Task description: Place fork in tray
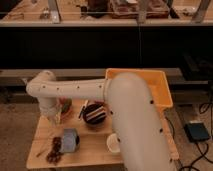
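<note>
Across the pale wooden table (90, 152) nearest the camera, noted a brownish clump (53, 151), a blue-grey block (68, 140) just beside it and a small white cup (114, 143). Farther back, saw the gripper (55, 120) hanging with fingers clenched at the table's left side in view, just beside a round orange bowl (65, 106), a dark bowl (95, 114) to the right; could not tell whether anything was pinched, nor pick out the fork. Beyond, found the yellow-orange tray (163, 95) at the table's far right, partly hidden by the bulky white arm (75, 90), and dark shelving (100, 45) behind.
</note>
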{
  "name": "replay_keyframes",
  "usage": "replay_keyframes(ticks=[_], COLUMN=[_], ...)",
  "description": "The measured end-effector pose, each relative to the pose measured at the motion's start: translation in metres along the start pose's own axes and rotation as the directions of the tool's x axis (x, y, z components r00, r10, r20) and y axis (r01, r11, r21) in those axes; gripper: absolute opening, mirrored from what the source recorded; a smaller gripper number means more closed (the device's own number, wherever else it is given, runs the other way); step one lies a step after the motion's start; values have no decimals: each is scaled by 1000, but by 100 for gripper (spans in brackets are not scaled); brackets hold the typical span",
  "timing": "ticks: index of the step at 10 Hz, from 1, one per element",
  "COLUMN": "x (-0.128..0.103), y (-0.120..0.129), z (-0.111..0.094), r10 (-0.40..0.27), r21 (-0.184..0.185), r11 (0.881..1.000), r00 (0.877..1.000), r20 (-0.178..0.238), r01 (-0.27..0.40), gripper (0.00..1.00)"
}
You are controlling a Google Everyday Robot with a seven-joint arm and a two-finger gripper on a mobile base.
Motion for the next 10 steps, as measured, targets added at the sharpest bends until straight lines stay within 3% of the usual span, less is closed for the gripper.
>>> replay_keyframes(ticks=[7, 10], x=[21, 36], y=[24, 45], z=[-32, -76], r10=[90, 102], r21=[17, -3], r11=[996, 995], r00=[995, 992], r20=[-42, -78], r01=[-90, -102], gripper=[0, 0])
